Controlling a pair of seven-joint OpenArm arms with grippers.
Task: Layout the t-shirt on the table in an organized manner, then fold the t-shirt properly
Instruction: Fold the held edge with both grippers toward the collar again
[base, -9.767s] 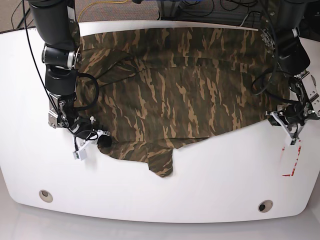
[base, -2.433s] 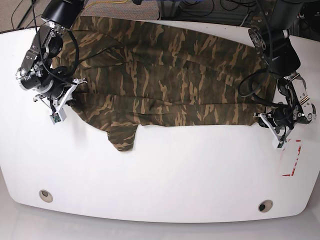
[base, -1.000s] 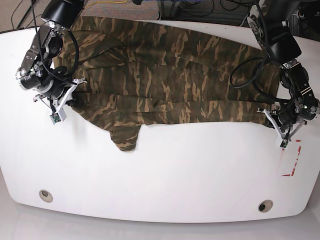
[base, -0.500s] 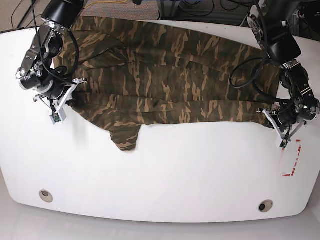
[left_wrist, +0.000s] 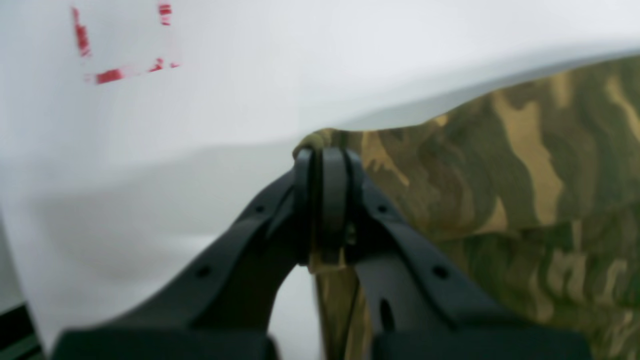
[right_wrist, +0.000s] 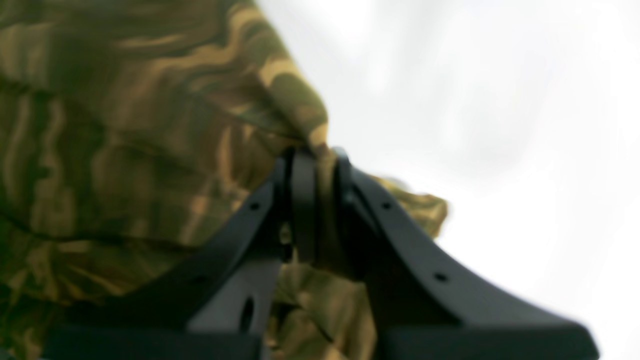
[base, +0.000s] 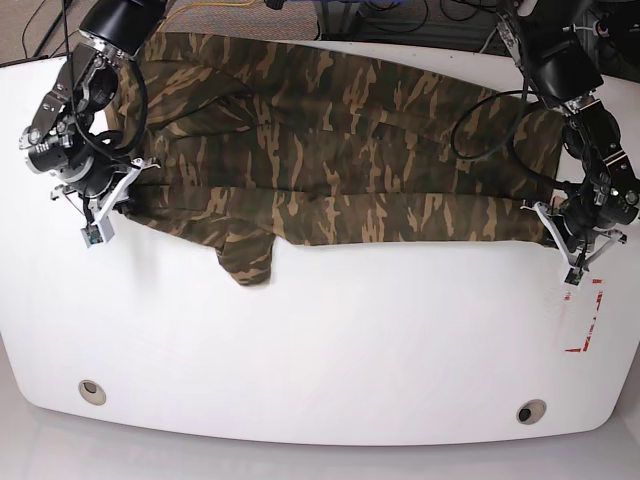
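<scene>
Your shirt (base: 330, 140) lies stretched in a wide band across the far half of the worktop (base: 330, 350), its near edge doubled over into a long straight fold, and one sleeve (base: 247, 262) pokes out toward you from the fold's left part in the base view. At the right end of that view, your left gripper (base: 560, 240) has its jaws clenched on the shirt's corner; the wrist view shows them pressed flat together with a nub of cloth squeezed out at the tip (left_wrist: 320, 165). Just in front of it on the white surface sits the red tape mark (base: 585, 320). At the other end, your right gripper (base: 110, 205) is clamped on the shirt's edge too, with bunched fabric caught between the jaws (right_wrist: 315, 165) and hanging loose below them. Two grommet holes (base: 91, 390) sit well clear near the front edge.
</scene>
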